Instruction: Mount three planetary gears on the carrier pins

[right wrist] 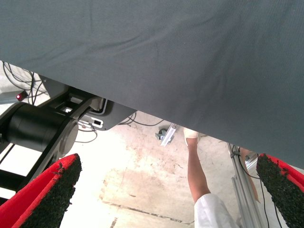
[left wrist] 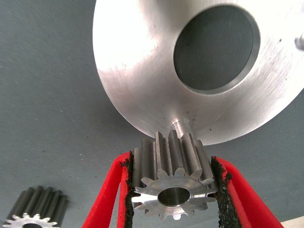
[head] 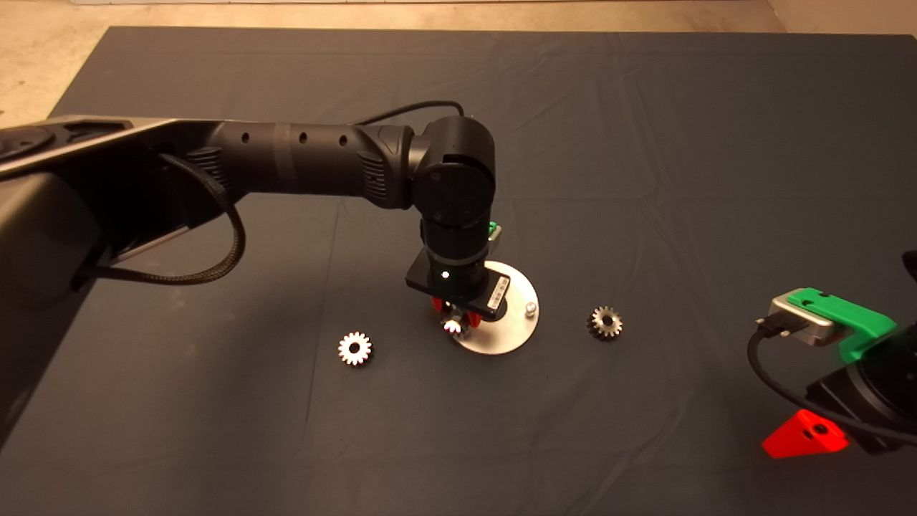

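My left gripper hangs over the near-left edge of the shiny round carrier disc. In the left wrist view the left gripper is shut on a silvery planetary gear, held just over a carrier pin at the disc's rim. Another pin stands bare on the disc's right side. A second gear lies on the mat left of the disc; it also shows in the left wrist view. A third gear lies to the right. My right gripper is parked at the lower right, open.
The dark mat covers the table. The left arm crosses from the left above the mat. The right wrist view looks past the mat's edge at the floor, where a person's leg and a robot base show.
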Controlling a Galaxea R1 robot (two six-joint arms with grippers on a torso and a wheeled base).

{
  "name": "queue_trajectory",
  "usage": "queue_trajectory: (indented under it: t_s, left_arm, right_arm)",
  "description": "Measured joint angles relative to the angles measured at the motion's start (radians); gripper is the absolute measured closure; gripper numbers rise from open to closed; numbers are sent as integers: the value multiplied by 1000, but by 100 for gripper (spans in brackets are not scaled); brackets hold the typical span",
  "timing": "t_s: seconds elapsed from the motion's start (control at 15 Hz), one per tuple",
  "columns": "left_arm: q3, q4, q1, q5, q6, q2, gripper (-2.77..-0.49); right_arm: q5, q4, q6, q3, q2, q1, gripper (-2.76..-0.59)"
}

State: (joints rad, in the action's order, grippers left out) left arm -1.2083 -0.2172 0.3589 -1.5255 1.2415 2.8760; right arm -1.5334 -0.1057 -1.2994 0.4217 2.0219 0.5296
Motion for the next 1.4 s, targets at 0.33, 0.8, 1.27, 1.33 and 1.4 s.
queue_trajectory:
  t_s: [0.33,0.8,1.27,1.33,1.4]
  left_arm:
    - [0,0,-4,0,0,0,-90]
    - [-1,-1,-7,-1,0,22,-90]
    - [-10,-4,-7,0,0,30,-90]
    - [-10,-4,-7,0,-1,30,-90]
    - [-12,-4,-7,0,-1,31,-90]
  right_arm:
    - [0,0,0,0,0,0,-275]
    - [0,0,0,0,0,0,-275]
    - [0,0,0,0,0,0,-275]
    - [0,0,0,0,0,0,-275]
    - [0,0,0,0,0,0,-275]
